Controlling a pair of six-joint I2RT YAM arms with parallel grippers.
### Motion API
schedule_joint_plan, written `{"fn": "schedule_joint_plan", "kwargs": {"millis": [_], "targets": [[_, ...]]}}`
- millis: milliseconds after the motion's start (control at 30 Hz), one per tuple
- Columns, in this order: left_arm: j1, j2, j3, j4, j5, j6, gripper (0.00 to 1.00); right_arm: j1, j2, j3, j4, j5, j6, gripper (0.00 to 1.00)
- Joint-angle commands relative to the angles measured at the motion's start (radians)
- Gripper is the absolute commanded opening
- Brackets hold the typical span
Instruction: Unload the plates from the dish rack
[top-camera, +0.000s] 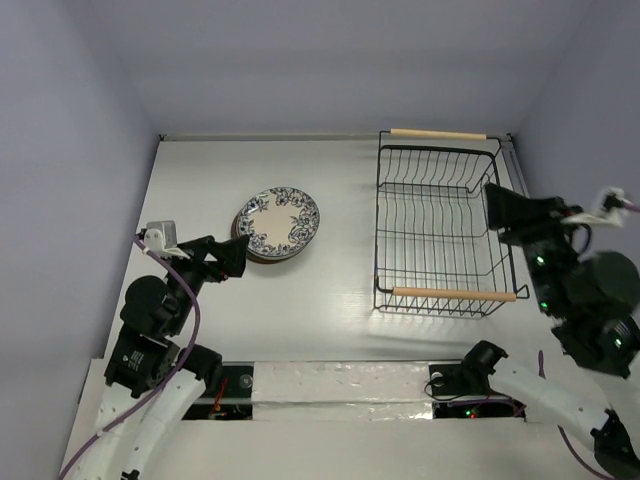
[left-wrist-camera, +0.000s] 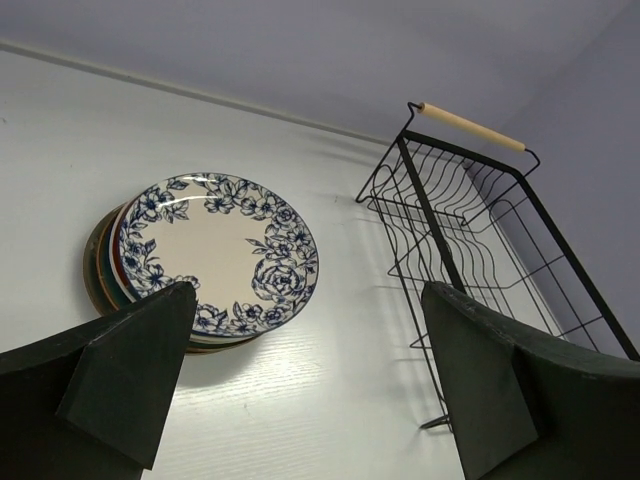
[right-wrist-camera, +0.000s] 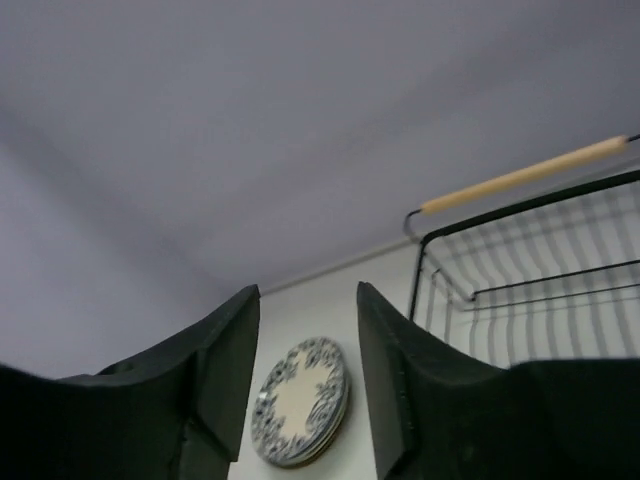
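Observation:
The plates (top-camera: 277, 224) lie in one stack on the table left of centre, the white plate with the blue floral rim on top. The stack also shows in the left wrist view (left-wrist-camera: 215, 255) and the right wrist view (right-wrist-camera: 300, 400). The dish rack (top-camera: 440, 232) is a black wire basket with wooden handles at the right, with no plates in it. My left gripper (top-camera: 236, 256) is open and empty just left of the stack. My right gripper (top-camera: 502, 212) is open and empty at the rack's right side.
Lavender walls enclose the white table (top-camera: 330, 300) on three sides. The arm bases and a foil-covered strip (top-camera: 340, 385) sit at the near edge.

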Motion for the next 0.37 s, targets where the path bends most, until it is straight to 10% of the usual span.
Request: {"fn": "schedule_joint_plan", "kwargs": {"millis": [0,133,333], "targets": [[-0.006,0.031,0.076,0.033,-0.007,0.019,0.95,0.008,-0.15,-0.085,0.006,0.259,-0.022,0.52],[-0.006,0.054,0.097,0.053,-0.002,0.031,0.96,0.008,-0.285,-0.17,0.032,0.37,0.003,0.91],[-0.006,0.089,0.09,0.064,-0.007,0.007,0.99,0.008,-0.337,-0.245,0.057,0.331,-0.014,1.0]]}}
